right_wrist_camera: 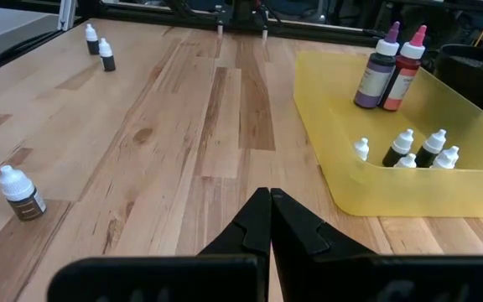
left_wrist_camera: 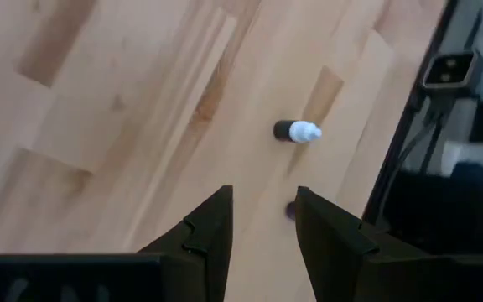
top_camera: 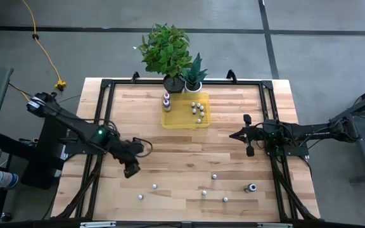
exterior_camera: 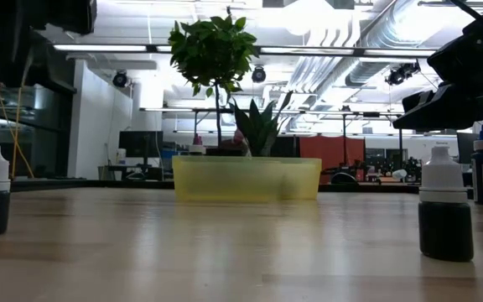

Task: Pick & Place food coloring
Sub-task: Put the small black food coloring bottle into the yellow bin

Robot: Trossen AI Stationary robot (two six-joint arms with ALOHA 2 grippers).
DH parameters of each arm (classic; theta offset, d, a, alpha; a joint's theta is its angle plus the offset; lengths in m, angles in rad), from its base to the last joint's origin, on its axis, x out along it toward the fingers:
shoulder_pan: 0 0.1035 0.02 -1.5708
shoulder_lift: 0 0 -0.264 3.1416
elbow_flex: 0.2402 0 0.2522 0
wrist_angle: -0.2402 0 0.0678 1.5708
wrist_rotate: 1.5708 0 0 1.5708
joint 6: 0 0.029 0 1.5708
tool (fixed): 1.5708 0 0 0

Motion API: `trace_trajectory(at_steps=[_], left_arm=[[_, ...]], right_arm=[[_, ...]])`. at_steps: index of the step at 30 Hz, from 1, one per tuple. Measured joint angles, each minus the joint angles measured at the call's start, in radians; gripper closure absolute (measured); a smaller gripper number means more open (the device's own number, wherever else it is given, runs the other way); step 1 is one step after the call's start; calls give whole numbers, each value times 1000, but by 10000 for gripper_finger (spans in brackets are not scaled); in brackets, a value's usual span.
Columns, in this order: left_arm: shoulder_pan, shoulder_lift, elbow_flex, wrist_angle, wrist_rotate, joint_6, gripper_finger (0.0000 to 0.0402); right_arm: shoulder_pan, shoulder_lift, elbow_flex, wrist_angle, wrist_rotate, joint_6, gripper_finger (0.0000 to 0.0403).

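Yellow tray (top_camera: 170,120) (translucent, before the plants (top_camera: 170,50)) holds several food coloring bottles (right_wrist_camera: 409,151); others are scattered on the wooden table (top_camera: 189,158), all standing upright (left_wrist_camera: 297,132). The left gripper (left_wrist_camera: 262,226) is held above the near boards, fingers apart. The right gripper (right_wrist_camera: 270,220) hovers with fingers together, empty. Labels are unreadable.
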State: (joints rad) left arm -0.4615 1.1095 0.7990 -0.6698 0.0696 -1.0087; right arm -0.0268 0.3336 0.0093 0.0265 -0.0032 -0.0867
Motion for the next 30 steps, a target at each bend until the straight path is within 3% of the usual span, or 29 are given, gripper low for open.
trace_trajectory(at_steps=[6, 15, 25, 30], left_arm=[[-37, 135, 31, 101, -11, -199, 278], [-97, 369, 245, 73, -106, -376, 278], [-111, 627, 643, -387, -103, -456, 278], [-109, 702, 742, -438, -132, -510, 278]], right_arm=[[0, 0, 0, 0, 0, 0, 402], [0, 0, 0, 0, 0, 0, 402], [0, 0, 0, 0, 0, 0, 402], [0, 0, 0, 0, 0, 0, 402]])
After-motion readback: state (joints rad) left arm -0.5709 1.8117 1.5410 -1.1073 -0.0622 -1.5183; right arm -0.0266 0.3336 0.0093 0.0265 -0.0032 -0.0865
